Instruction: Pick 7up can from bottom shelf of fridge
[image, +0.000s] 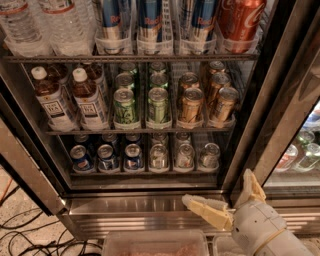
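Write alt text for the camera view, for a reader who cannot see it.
The robot's open gripper hovers outside the fridge, below the bottom shelf, where the 7up can ends a row of six cans at right. Bottles and cans fill the racks above.

One camera looks at the fridge from just in front of it, set higher than the bottom shelf and tilted downward, so the tops of the cans on the lower racks show. It faces almost straight into the fridge. It stands near enough that the racks fill most of the frame, and the highest rack in view is cut by the upper edge. The steel ledge at the fridge's foot lies low in view. The tool, fingers spread apart, hangs before that ledge toward the fridge's right upright, nearest the camera.
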